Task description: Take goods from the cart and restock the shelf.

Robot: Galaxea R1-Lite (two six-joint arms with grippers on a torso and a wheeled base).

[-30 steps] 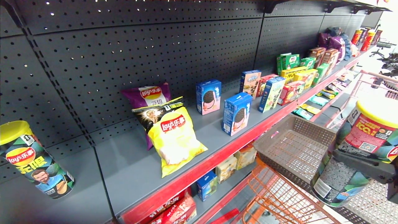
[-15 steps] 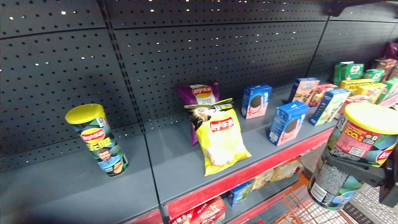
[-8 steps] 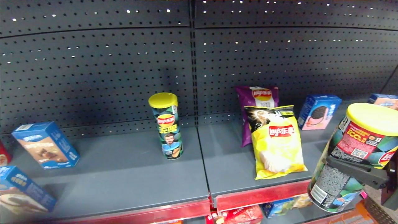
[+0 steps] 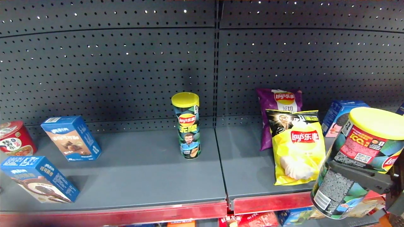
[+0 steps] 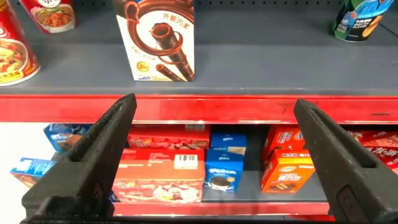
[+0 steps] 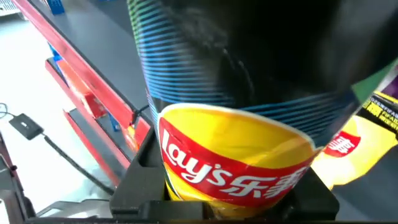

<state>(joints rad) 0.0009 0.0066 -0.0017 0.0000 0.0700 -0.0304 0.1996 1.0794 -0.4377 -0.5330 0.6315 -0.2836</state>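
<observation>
A: What is the right gripper (image 4: pixel 363 176) carrying?
B: It is clamping a yellow-lidded chip canister (image 4: pixel 366 138) around its middle. The canister is tilting and hanging in front of the shelf's red front lip (image 4: pixel 126 214) without touching it. Gripping on the side is probably leaving the base free for setting down.
A: And the left gripper (image 5: pixel 214 165)?
B: It is hanging with its jaws spread wide and nothing between them, facing that same lip.
A: Where is room opening up?
B: The bare shelf deck (image 4: pixel 142 176) is lying open between the blue boxes (image 4: pixel 71 138) on the left and the yellow chip bag (image 4: pixel 298 148) on the right. A matching canister (image 4: pixel 187 126) is standing upright near the back, so I am judging that this one is going beside it.
A: Is anything crowding the way in?
B: The yellow bag is lying just beside the held canister and overlapping a purple bag (image 4: pixel 277 107). The pegboard wall (image 4: pixel 126 63) is closing off the back.
</observation>
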